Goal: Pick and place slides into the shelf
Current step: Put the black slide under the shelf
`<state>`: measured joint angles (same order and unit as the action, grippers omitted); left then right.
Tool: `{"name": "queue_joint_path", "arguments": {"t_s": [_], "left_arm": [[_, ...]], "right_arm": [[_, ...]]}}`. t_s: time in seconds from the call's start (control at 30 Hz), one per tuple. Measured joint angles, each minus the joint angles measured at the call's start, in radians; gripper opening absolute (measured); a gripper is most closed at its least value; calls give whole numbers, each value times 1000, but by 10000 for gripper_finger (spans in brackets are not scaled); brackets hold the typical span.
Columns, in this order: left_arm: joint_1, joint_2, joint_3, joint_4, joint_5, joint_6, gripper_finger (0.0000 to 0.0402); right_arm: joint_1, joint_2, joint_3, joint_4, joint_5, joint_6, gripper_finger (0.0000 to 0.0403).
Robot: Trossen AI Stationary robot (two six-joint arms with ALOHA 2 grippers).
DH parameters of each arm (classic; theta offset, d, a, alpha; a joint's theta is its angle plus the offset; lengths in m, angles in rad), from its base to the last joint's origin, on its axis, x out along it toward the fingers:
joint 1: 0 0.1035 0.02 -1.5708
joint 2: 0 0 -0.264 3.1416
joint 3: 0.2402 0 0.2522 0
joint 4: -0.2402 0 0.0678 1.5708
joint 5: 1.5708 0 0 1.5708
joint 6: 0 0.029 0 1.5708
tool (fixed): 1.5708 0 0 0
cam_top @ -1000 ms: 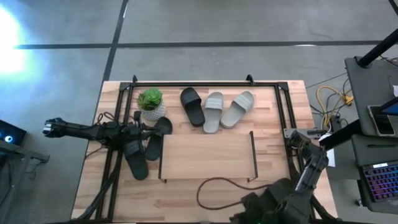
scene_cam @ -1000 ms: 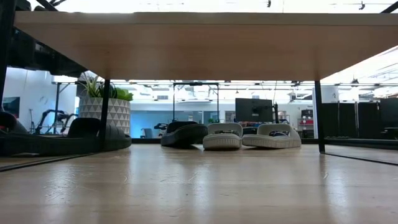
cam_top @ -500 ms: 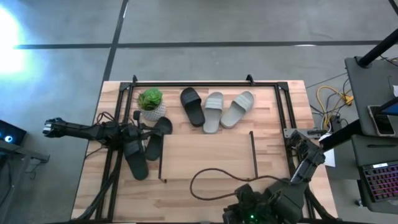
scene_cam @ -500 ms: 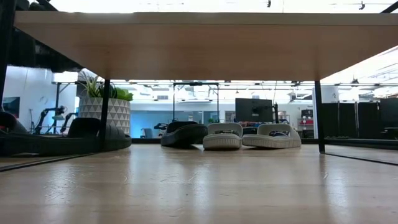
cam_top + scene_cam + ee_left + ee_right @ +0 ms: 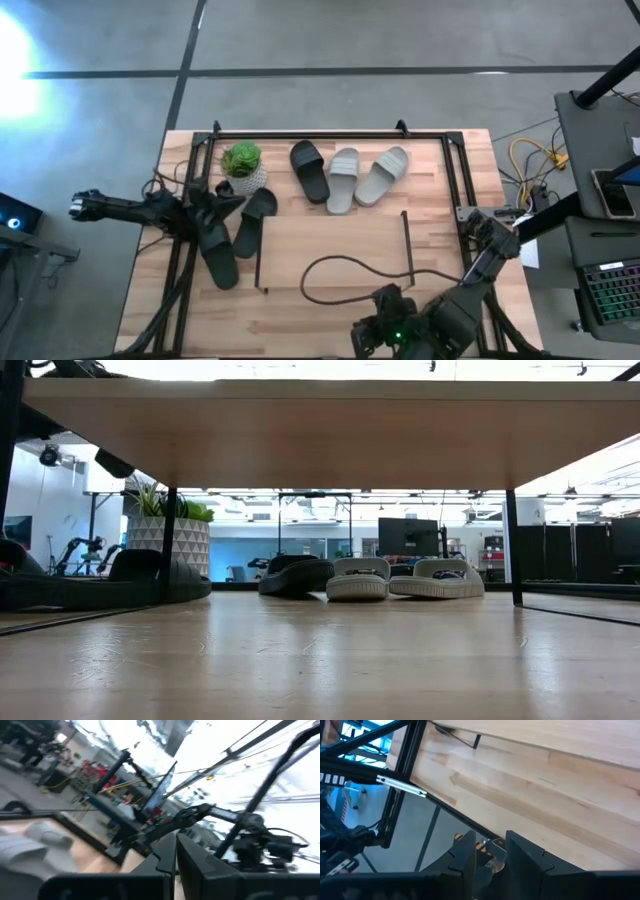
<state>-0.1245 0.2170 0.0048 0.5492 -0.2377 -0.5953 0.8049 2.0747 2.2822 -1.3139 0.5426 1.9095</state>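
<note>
Dark slides (image 5: 218,252) partly under left arm

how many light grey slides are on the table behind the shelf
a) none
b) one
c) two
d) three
c: the high view shows two light grey slides lying side by side behind the shelf, right of a single black slide.
</note>
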Motion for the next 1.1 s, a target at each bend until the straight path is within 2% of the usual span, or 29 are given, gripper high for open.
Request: {"name": "queue_joint_path", "arguments": {"t_s": [0.23, 0.37, 0.43, 0.5, 0.53, 0.67, 0.77, 0.83, 0.9, 1.1], "left_arm": [[0, -2, 5, 154, 3, 10, 0], [0, 3, 58, 275, 133, 116, 0], [-1, 8, 109, 274, 160, 172, 0], [-1, 17, 180, 130, 160, 237, 0], [0, 28, 229, -15, 156, 289, 0], [0, 127, 481, -764, 88, 460, 3], [0, 254, 628, -1122, 40, 566, 22], [0, 320, 691, -1269, -12, 599, 41], [0, 366, 732, -1344, -58, 602, 64], [-8, 423, 737, -1470, -59, 510, 140]], "right_arm": [[-8, 0, 0, -4, 0, 3, 102], [-7, 0, 0, -12, 0, 24, 102], [-7, -1, 0, -16, 0, 26, 102], [-7, -5, 0, -20, 0, 27, 102], [-10, -7, 0, -26, 0, 27, 102], [-13, -11, 0, -76, -27, 61, 102], [-14, -12, 0, -112, -61, 80, 103], [-13, -12, -1, -128, -78, 80, 103], [-13, -12, -1, -134, -81, 80, 103], [-13, -12, -1, -149, -81, 76, 103]]}}
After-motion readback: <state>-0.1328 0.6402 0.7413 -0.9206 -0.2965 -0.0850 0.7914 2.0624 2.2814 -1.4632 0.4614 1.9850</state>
